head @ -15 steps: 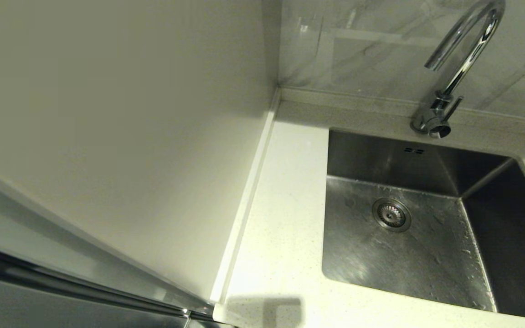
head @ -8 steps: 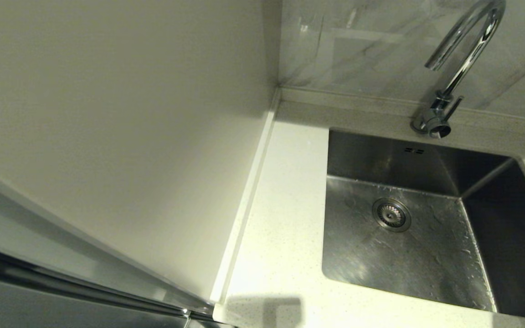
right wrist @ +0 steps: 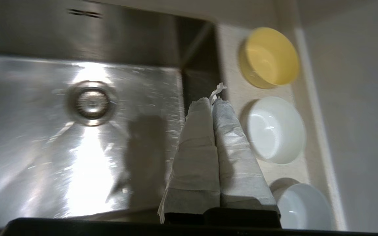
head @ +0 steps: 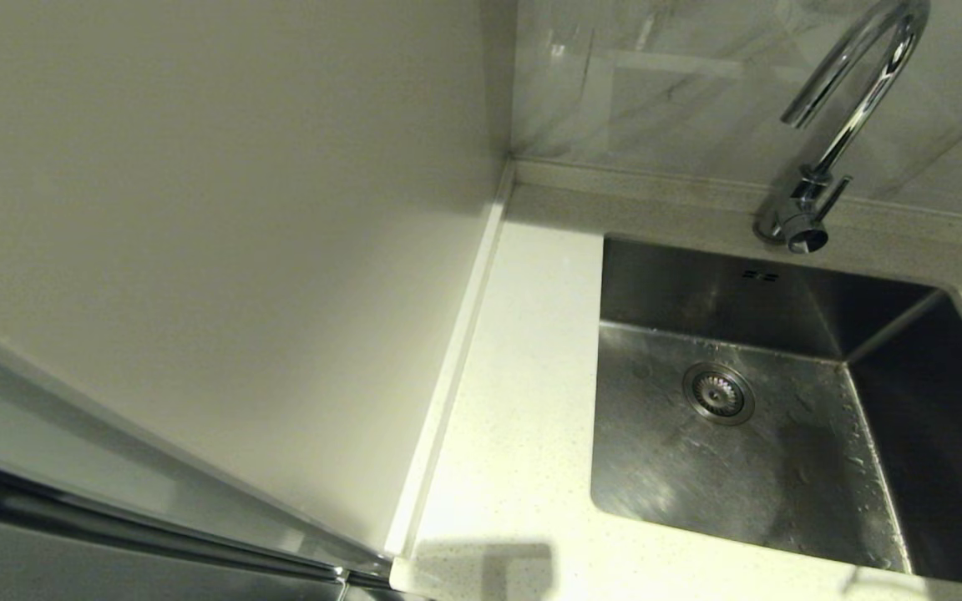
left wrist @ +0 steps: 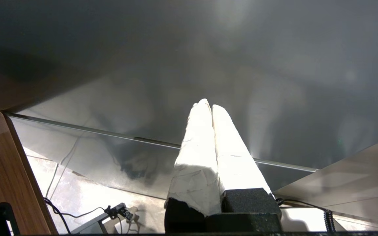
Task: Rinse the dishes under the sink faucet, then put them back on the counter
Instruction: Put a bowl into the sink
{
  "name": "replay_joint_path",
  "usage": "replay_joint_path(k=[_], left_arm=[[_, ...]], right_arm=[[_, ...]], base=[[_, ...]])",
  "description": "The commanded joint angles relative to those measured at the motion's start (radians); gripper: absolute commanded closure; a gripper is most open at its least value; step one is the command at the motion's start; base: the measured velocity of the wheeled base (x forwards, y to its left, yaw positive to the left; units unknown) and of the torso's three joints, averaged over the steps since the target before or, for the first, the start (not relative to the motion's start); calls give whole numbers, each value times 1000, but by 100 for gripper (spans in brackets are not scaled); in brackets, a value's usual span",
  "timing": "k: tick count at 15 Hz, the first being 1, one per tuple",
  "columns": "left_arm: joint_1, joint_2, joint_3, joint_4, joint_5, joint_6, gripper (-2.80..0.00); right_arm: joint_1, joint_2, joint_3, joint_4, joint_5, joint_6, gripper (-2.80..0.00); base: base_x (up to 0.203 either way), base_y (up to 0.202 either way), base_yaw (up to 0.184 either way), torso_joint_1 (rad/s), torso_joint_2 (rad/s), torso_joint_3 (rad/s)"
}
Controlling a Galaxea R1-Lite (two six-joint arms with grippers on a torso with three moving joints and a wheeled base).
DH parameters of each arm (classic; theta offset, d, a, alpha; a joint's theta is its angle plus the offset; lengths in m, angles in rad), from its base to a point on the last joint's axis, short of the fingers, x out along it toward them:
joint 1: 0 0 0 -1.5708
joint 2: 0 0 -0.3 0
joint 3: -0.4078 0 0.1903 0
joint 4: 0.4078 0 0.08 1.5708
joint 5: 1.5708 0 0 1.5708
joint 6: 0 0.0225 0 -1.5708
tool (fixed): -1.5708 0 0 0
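The steel sink holds no dish, and its drain strainer lies bare under the chrome faucet. In the right wrist view, three dishes stand in a row on the narrow counter strip to the right of the sink: a yellow bowl, a white bowl and a bluish-white bowl. My right gripper hangs shut and empty over the sink's right edge, beside the white bowl and not touching it. My left gripper is shut and empty, parked away from the sink.
A tall pale side panel walls off the counter on the sink's left. A tiled wall stands behind the faucet. Another wall runs close beside the bowls. The left gripper faces a grey cabinet front.
A faint dark shadow has come into the head view at the sink's near right edge. Sink, faucet and counter look the same.
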Motion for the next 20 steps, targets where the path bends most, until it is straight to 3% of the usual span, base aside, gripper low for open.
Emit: replay_joint_path(k=[1,3,7,9,13,17,18,20], left_arm=[[0,0,3,0,0,0,0],[-1,0,3,0,0,0,0],[0,0,3,0,0,0,0],[-1,0,3,0,0,0,0],[0,0,3,0,0,0,0],[0,0,3,0,0,0,0],[-1,0,3,0,0,0,0],[0,0,3,0,0,0,0]], right_arm=[[-151,169,-58,8,61,-4,0],[-275,218,-98,63,230,-1,0],[-489,325,-310,363,735,78,0],[-547,402,-407,473,889,140,0],[-559,512,-506,473,893,190,0],[-560,631,-549,314,781,140,0],[-560,657,-563,294,751,100,-280],[-564,704,-607,278,729,51,-280]], base=[[0,0,0,0,0,0],[0,0,0,0,0,0],[0,0,0,0,0,0],[0,0,0,0,0,0],[0,0,0,0,0,0],[0,0,0,0,0,0],[0,0,0,0,0,0],[0,0,0,0,0,0]])
